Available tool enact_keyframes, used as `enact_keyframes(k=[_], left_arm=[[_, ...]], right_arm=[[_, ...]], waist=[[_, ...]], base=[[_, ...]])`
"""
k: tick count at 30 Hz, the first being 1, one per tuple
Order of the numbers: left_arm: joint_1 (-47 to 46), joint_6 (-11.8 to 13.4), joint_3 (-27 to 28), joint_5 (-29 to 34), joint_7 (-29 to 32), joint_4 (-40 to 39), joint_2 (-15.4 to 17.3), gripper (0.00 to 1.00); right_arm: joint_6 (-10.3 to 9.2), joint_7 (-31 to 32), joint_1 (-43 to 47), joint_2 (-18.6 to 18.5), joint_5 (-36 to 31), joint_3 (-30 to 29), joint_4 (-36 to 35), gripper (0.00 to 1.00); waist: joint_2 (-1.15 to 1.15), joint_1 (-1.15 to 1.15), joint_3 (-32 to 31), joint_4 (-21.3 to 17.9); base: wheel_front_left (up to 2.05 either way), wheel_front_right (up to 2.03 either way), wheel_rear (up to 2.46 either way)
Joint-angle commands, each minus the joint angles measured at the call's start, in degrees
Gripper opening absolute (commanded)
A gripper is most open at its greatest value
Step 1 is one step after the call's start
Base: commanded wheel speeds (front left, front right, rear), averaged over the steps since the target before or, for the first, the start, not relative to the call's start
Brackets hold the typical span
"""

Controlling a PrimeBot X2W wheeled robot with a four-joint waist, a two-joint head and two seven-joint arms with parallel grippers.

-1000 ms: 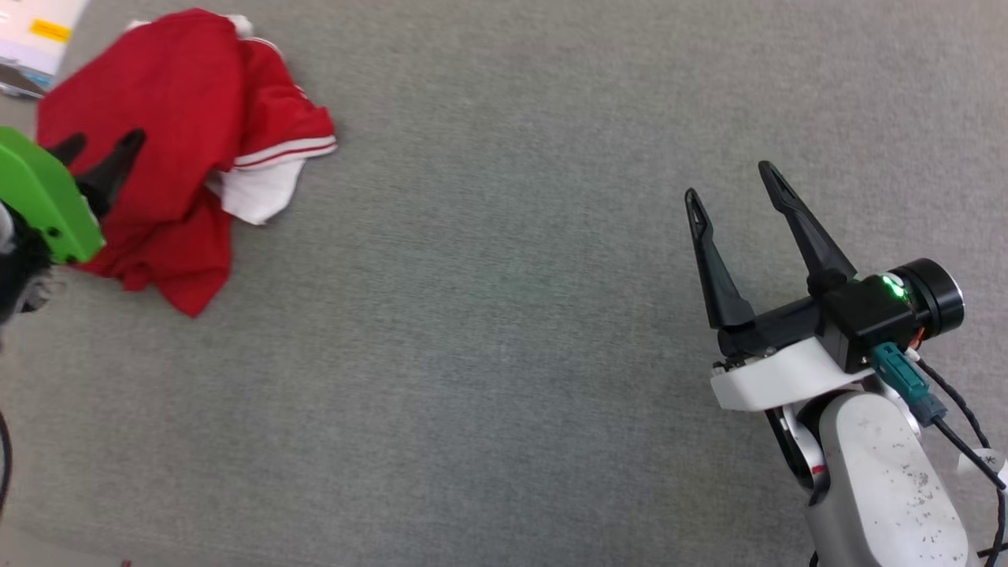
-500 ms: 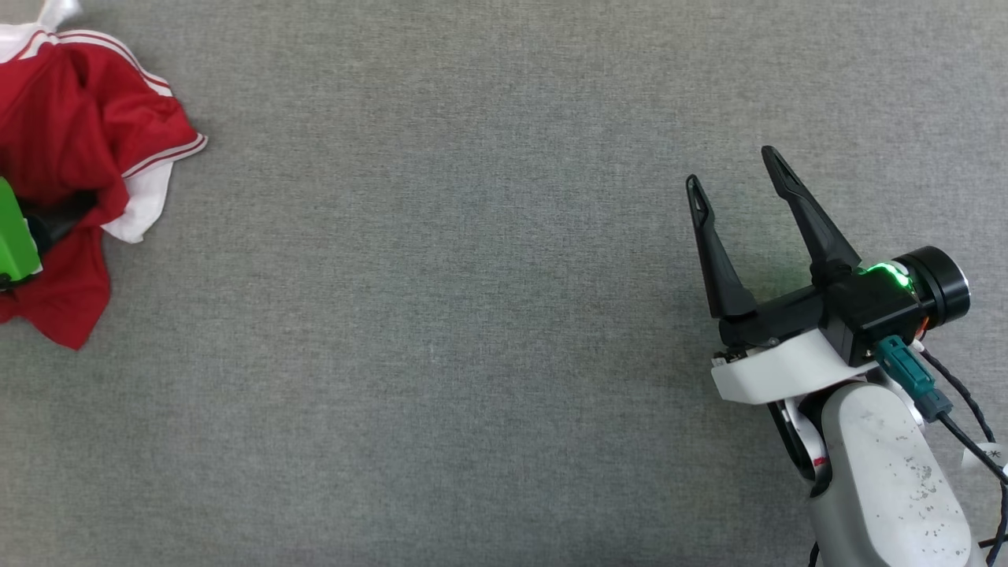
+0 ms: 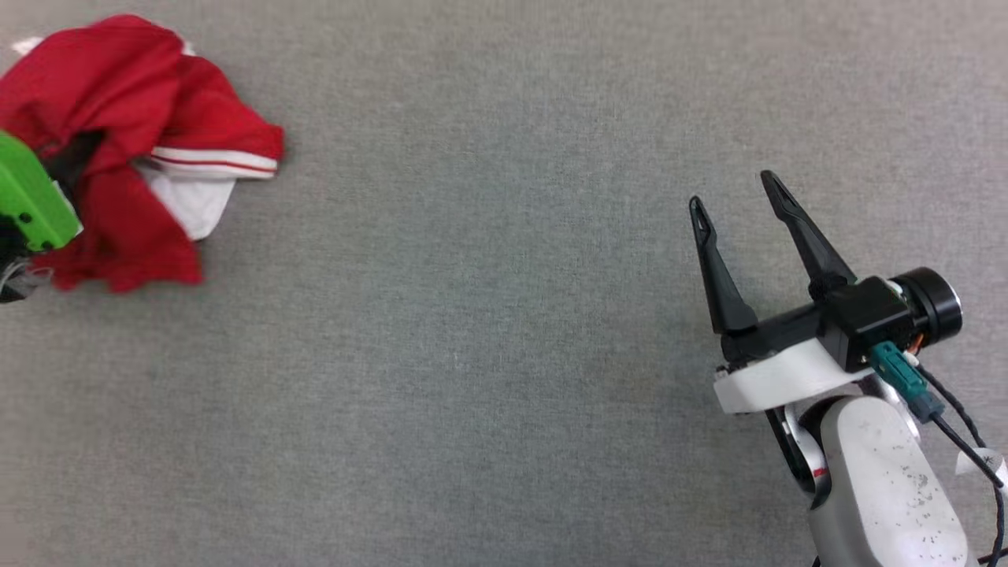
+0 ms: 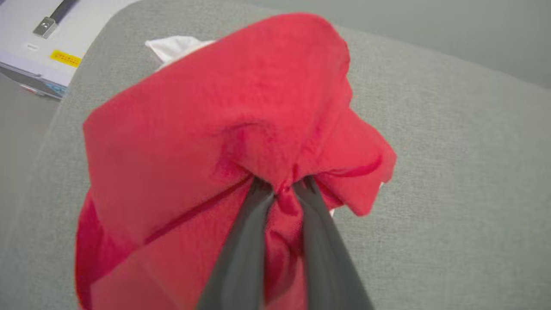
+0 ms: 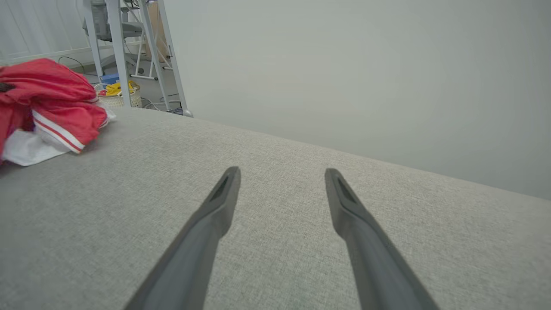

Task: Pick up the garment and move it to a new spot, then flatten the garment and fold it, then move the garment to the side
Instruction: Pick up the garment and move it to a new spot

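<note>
**A:** What lies on the grey table [image 3: 488, 331]?

**B:** At its far left edge, the garment [image 3: 134, 94], bunched in a red heap with some white showing. My left end effector [image 4: 284, 191] is clamped on a fold of it.

**A:** And further right?

**B:** My right end effector [image 3: 732, 190] hovers over the table, fingers spread apart.

Grey fabric surface [image 3: 504, 354], bunched red garment [image 3: 150, 79]
</note>
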Motion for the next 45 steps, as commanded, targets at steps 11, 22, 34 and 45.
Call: enact_keyframes(k=[11,22,34,45], left_arm=[[3.9,2.7,-2.5,-0.6,-0.8,-17.7,-3.9,0.00],[3.0,8.9,-7.7,1.7,-2.5,-28.1,-15.9,0.00],[7.2,10.8,-16.0,8.2,-12.5,-15.5,-30.1,0.00],[8.2,8.1,-19.6,13.3,-22.0,-0.2,-34.3,1.00]], right_arm=[[-0.05,-0.5,5.0,-0.2,3.8,-1.5,1.1,1.00],[-0.05,-0.5,6.9,-0.2,6.4,-2.0,0.8,1.00],[-0.05,-0.5,7.3,-0.2,6.9,-3.1,0.1,1.00],[-0.05,-0.5,7.8,-0.2,6.6,-2.8,0.1,1.00]], waist=[[0.00,0.00,-13.3,1.6],[0.00,0.00,-17.2,-1.7],[0.00,0.00,-16.3,-8.0],[0.00,0.00,-15.9,-8.0]], base=[[0.00,0.00,0.00],[0.00,0.00,0.00],[0.00,0.00,0.00],[0.00,0.00,0.00]])
